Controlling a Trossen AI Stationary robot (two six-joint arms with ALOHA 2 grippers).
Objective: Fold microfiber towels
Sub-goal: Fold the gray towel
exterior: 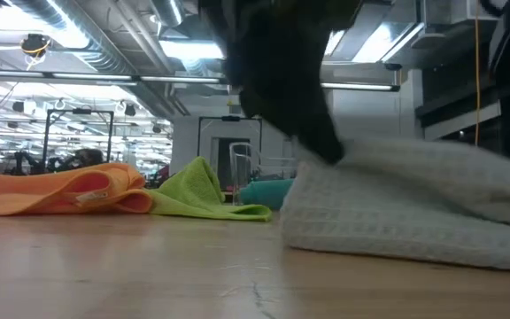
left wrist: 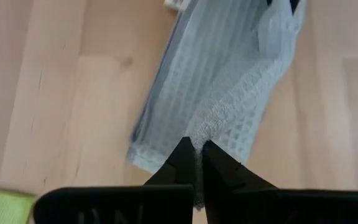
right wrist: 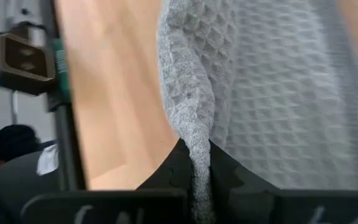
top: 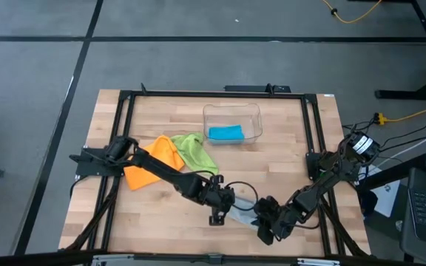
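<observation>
**Both arms pinch the grey-blue towel**

The left gripper [left wrist: 196, 155] and right gripper [right wrist: 197, 155] each have jaws closed on an edge of the pale grey-blue towel [top: 244, 216], lying at the surface's [top: 161, 222] near edge.

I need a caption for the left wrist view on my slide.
Left gripper pinching the edge of the pale grey-blue towel on the wooden table.

Two towels [top: 170, 158] lie left of the bin [top: 232, 123], towel [top: 225, 133] inside.
</observation>
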